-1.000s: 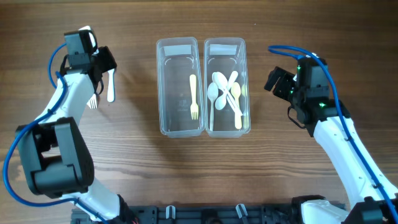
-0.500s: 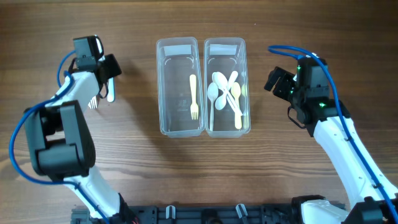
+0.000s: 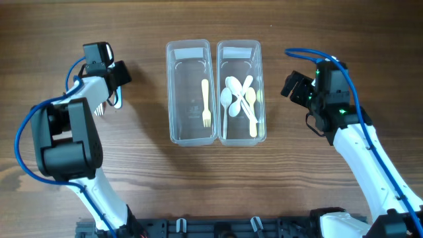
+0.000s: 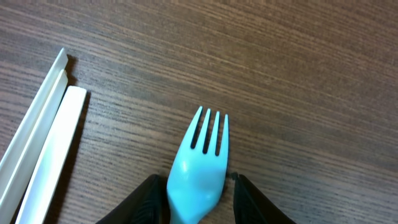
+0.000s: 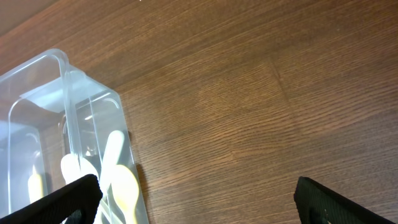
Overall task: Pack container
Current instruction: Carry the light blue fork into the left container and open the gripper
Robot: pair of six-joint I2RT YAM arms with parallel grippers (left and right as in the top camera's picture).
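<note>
A light blue plastic fork (image 4: 200,163) lies on the wooden table, tines pointing away from my left gripper (image 4: 199,182). The jaws stand on either side of its neck, open, with wood showing between the fork and the right finger (image 4: 249,202). From overhead the left gripper (image 3: 117,82) hides part of the blue fork. Two clear containers stand side by side: the left one (image 3: 174,92) holds a yellow fork (image 3: 205,102), the right one (image 3: 262,92) holds several spoons (image 3: 239,99). My right gripper (image 3: 294,87) hangs wide open over bare wood to the right of the spoon container (image 5: 68,81).
White plastic cutlery lies beside the left gripper: a white handle (image 4: 53,155) just left of the blue fork, and a white fork (image 3: 99,108) on the table near the arm. The left arm's base link (image 3: 63,142) stands in front of it.
The left gripper has shifted a little to the right over the cutlery and its jaws have widened. The right arm has not moved.
</note>
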